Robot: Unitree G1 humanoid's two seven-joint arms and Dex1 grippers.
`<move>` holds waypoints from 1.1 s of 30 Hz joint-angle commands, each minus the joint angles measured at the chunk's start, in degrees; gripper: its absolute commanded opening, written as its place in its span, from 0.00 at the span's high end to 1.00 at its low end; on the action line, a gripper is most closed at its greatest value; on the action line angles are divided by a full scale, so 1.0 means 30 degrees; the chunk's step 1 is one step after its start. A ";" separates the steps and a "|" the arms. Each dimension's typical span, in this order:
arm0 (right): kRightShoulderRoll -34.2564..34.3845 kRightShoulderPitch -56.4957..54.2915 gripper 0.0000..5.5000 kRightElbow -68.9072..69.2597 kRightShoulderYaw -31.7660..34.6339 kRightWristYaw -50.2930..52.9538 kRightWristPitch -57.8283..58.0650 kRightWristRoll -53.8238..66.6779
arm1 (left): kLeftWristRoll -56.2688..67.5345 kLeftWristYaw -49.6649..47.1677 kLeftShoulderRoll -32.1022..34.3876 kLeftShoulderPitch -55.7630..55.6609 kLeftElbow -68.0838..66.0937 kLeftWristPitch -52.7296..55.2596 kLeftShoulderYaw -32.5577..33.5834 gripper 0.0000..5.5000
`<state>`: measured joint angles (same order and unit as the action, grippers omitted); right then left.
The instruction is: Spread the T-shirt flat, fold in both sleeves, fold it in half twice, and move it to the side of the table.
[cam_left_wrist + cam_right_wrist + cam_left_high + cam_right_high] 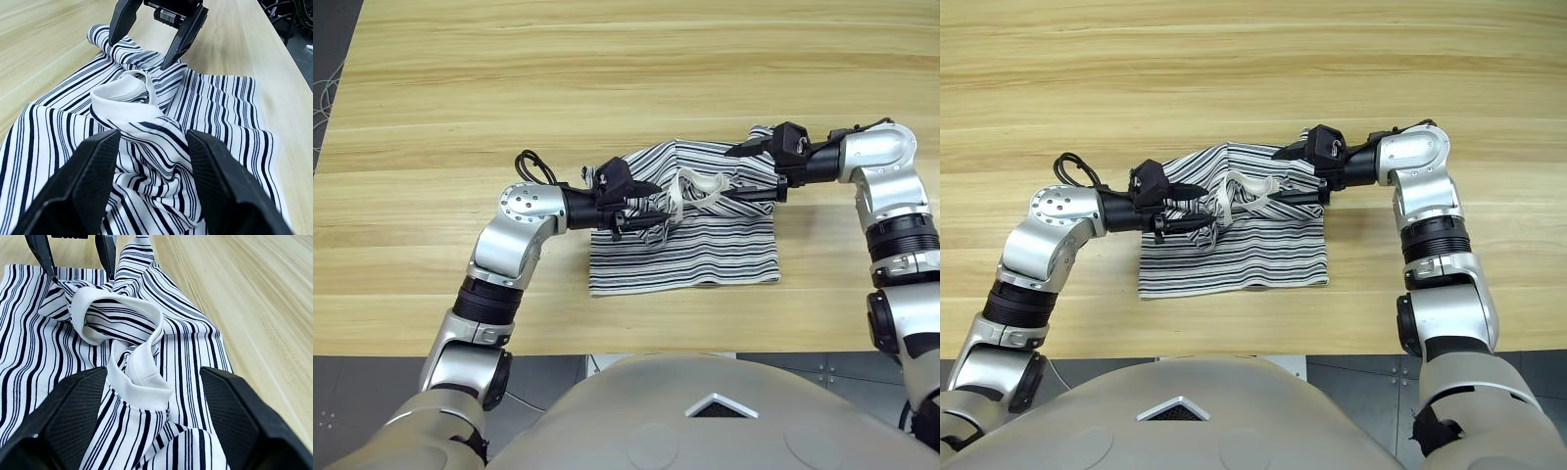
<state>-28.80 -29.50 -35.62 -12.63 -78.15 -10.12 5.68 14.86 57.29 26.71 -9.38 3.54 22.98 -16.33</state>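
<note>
A black-and-white striped T-shirt (690,257) lies partly folded on the wooden table (607,78), bunched around its white collar (691,186). My left gripper (656,204) sits at the shirt's left side, open, its fingers (98,176) straddling a raised fold of striped cloth below the collar (122,93). From the far right corner of the shirt, my right gripper (731,174) points inward. It is open too, with the collar band (139,377) lying between its fingers (78,406). The two grippers face each other across the bunched middle.
Bare wood stretches wide behind the shirt and to both sides. The table's front edge (636,348) runs close below the shirt's hem. Dark floor (333,59) shows past the table's left edge.
</note>
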 commanded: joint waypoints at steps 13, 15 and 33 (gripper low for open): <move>0.1081 -0.0672 0.36 -0.1993 -0.0617 0.1064 -0.1394 -0.1277 | -0.0616 -0.0668 -0.0479 0.0091 -0.1469 0.0086 -0.0670 0.54; 0.1147 -0.0709 0.36 -0.2261 -0.0631 0.1200 -0.1553 -0.1421 | -0.0764 -0.0816 -0.0649 0.0050 -0.1847 0.0017 -0.0787 0.54; 0.1303 -0.1049 0.70 -0.3607 -0.0718 0.1875 -0.2112 -0.2229 | -0.0055 -0.0190 -0.0983 0.0391 -0.1298 -0.0001 -0.0663 0.80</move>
<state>-25.03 -31.12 -46.01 -14.67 -72.72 -15.90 -0.37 14.61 55.99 23.34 -8.35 -0.86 22.90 -18.32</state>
